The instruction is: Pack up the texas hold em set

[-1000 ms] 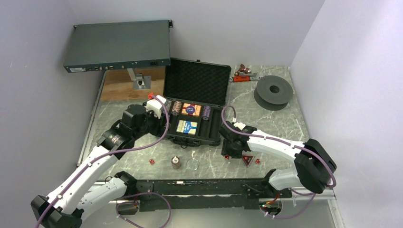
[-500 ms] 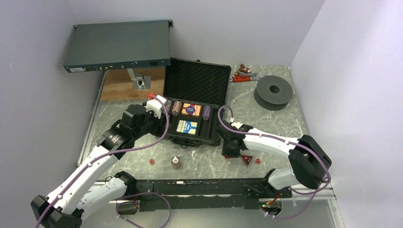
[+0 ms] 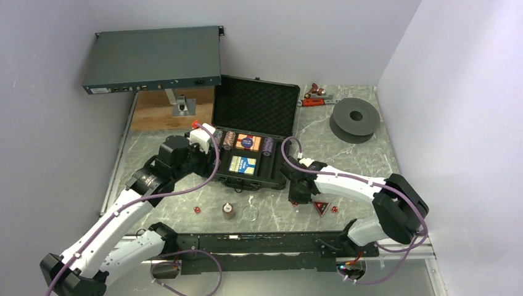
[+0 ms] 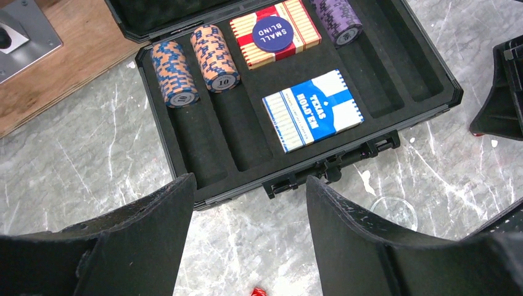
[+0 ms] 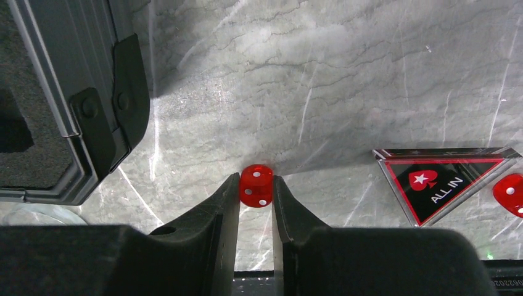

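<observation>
The black case (image 3: pixel 280 179) lies open with its foam lid up. In its slots sit orange-blue chip stacks (image 4: pixel 213 55), purple chips (image 4: pixel 336 18), a red card deck (image 4: pixel 274 31) and a blue deck (image 4: pixel 314 111). My right gripper (image 5: pixel 256 183) is down on the table right of the case, its fingers touching both sides of a red die (image 5: pixel 256 185). The triangular "ALL IN" marker (image 5: pixel 441 185) and another die (image 5: pixel 510 192) lie just to its right. My left gripper (image 4: pixel 247 203) hangs open over the table at the case's front edge, holding nothing. A third die (image 4: pixel 258 291) lies below it.
A small chip stack (image 3: pixel 229 211) and a clear disc (image 3: pixel 250 213) sit in front of the case. The grey-blue rack unit (image 3: pixel 154 58) stands at the back left over a wooden board (image 3: pixel 160 111). A black spool (image 3: pixel 354 118) and a red tool (image 3: pixel 317 98) lie at the back right.
The right gripper's jaws have narrowed onto the red die and its arm has shifted slightly left. The left arm has not moved.
</observation>
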`<action>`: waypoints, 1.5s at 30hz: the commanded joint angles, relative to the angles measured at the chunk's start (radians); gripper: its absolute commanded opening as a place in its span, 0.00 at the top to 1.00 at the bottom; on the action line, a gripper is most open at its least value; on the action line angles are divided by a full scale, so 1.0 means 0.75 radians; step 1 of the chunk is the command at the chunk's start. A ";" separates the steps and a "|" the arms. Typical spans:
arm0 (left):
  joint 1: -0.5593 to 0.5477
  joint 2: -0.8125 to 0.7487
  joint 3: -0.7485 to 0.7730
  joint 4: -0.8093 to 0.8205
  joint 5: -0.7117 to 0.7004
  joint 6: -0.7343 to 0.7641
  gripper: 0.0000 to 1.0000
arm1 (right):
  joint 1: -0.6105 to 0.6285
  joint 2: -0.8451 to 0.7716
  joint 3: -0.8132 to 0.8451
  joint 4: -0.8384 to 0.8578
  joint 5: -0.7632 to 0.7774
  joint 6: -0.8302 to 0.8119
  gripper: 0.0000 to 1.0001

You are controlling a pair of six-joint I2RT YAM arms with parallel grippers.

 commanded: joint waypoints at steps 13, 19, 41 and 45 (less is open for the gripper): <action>-0.005 -0.024 0.039 0.007 -0.054 0.009 0.29 | 0.012 -0.097 0.103 -0.011 0.062 -0.130 1.00; -0.006 -0.026 0.044 0.000 -0.063 0.009 0.29 | 0.012 -0.112 0.112 0.004 0.056 -0.162 1.00; -0.004 -0.031 0.053 -0.007 -0.077 0.009 0.30 | 0.012 -0.479 0.167 0.018 0.169 -0.384 1.00; -0.005 -0.044 0.050 -0.008 -0.097 0.009 0.30 | 0.011 -0.467 0.249 0.046 0.203 -0.451 1.00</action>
